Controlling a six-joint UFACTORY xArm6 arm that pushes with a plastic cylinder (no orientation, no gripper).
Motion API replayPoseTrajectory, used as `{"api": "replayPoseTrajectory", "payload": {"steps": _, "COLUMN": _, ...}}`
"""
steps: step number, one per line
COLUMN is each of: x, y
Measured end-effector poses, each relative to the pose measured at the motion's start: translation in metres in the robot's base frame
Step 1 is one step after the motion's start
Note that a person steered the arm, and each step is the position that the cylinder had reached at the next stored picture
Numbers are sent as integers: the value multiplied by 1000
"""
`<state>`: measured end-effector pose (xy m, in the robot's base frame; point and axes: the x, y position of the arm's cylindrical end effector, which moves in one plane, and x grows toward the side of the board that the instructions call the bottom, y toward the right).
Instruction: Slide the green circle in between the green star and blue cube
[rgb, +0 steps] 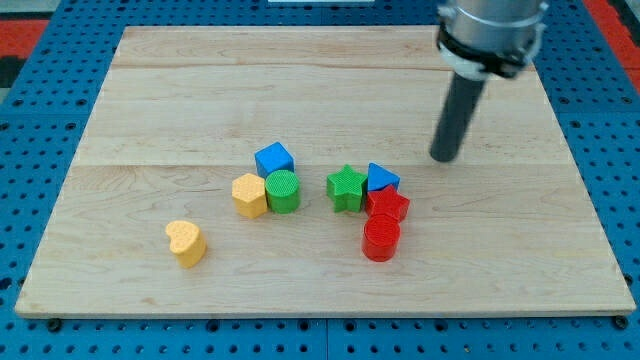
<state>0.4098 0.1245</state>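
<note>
The green circle (283, 190) stands near the board's middle, touching the yellow hexagon (249, 195) on its left and the blue cube (274, 160) just above it. The green star (346, 188) lies a short gap to the circle's right. My tip (443, 157) is at the upper right of the star, apart from every block, beyond a blue triangular block (381, 178).
A red star (389, 206) and a red cylinder (381, 240) sit right of and below the green star, the red star touching it and the blue triangular block. A yellow heart (186, 242) lies at the lower left. The wooden board (320, 90) sits on a blue pegboard.
</note>
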Motion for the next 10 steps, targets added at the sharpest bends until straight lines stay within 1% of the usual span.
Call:
{"api": "replayPoseTrajectory", "payload": {"steps": 1, "x": -52, "y": -75}}
{"api": "replayPoseTrajectory", "payload": {"steps": 2, "x": -61, "y": -173}}
{"api": "replayPoseTrajectory", "payload": {"steps": 3, "x": -52, "y": -248}}
{"api": "replayPoseTrajectory", "payload": {"steps": 4, "x": -13, "y": -237}}
{"api": "replayPoseTrajectory", "payload": {"steps": 5, "x": 0, "y": -231}}
{"api": "replayPoseTrajectory", "payload": {"steps": 6, "x": 26, "y": -239}}
{"api": "replayPoseTrajectory", "payload": {"steps": 7, "x": 60, "y": -216}}
{"api": "replayPoseTrajectory", "payload": {"steps": 8, "x": 90, "y": -212}}
{"api": "replayPoseTrajectory", "payload": {"steps": 10, "x": 93, "y": -174}}
